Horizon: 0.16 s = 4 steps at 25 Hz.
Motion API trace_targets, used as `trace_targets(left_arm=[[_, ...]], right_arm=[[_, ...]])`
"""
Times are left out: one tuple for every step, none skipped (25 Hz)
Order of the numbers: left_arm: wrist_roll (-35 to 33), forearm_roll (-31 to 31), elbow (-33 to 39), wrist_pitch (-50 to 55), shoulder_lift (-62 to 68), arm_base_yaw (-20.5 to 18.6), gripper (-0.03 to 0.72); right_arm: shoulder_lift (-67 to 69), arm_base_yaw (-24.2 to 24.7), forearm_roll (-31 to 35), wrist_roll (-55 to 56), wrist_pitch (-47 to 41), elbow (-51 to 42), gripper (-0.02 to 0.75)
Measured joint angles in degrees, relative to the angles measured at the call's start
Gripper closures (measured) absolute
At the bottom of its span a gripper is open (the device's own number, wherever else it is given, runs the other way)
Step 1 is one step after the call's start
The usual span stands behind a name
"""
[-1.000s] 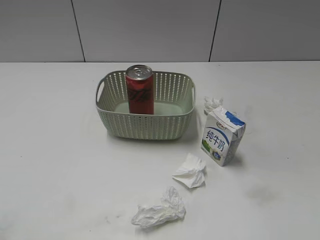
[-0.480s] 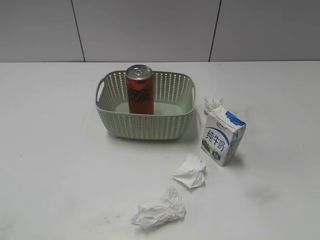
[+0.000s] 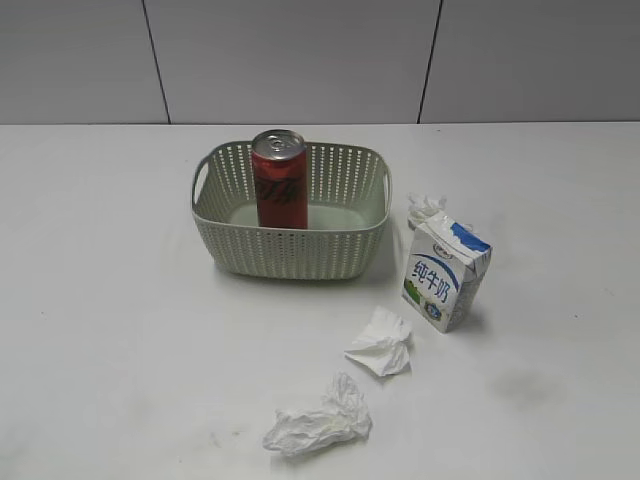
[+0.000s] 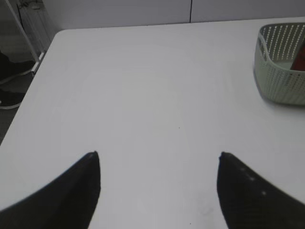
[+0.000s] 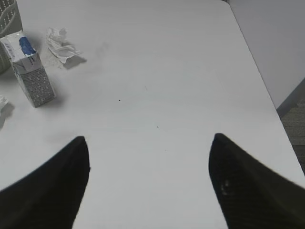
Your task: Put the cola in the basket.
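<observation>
The red cola point(image 3: 281, 181) stands upright inside the pale green basket point(image 3: 290, 250), taller than its rim. The basket also shows at the right edge of the left wrist view point(image 4: 281, 81), with a sliver of the cola point(image 4: 300, 56) inside. My left gripper point(image 4: 158, 155) is open and empty over bare table, well left of the basket. My right gripper point(image 5: 149, 138) is open and empty over bare table, right of the milk carton. Neither gripper shows in the exterior view.
A white-and-blue milk carton point(image 3: 445, 273) stands right of the basket; it also shows in the right wrist view point(image 5: 29, 71). Crumpled tissues lie behind the carton point(image 3: 426, 207), in front of the basket point(image 3: 381, 343) and nearer the front edge point(image 3: 317, 420). The table's edges show in both wrist views.
</observation>
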<state>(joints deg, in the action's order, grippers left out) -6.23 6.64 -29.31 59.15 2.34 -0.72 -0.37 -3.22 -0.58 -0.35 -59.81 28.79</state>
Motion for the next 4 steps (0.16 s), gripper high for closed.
trace_targets(left_arm=[[0.00, 0.00, 0.00, 0.00, -0.99, 0.00, 0.104], [0.00, 0.00, 0.00, 0.06, -1.59, 0.00, 0.104], [0.00, -0.07, 0.00, 0.06, -1.79, 0.00, 0.104], [0.00, -0.07, 0.07, 0.06, -1.79, 0.00, 0.104]], right_arm=[[0.00, 0.00, 0.00, 0.00, 0.00, 0.00, 0.148], [0.00, 0.00, 0.00, 0.00, 0.00, 0.00, 0.148], [0.00, 0.00, 0.00, 0.00, 0.00, 0.00, 0.148], [0.00, 0.00, 0.00, 0.00, 0.00, 0.00, 0.148]])
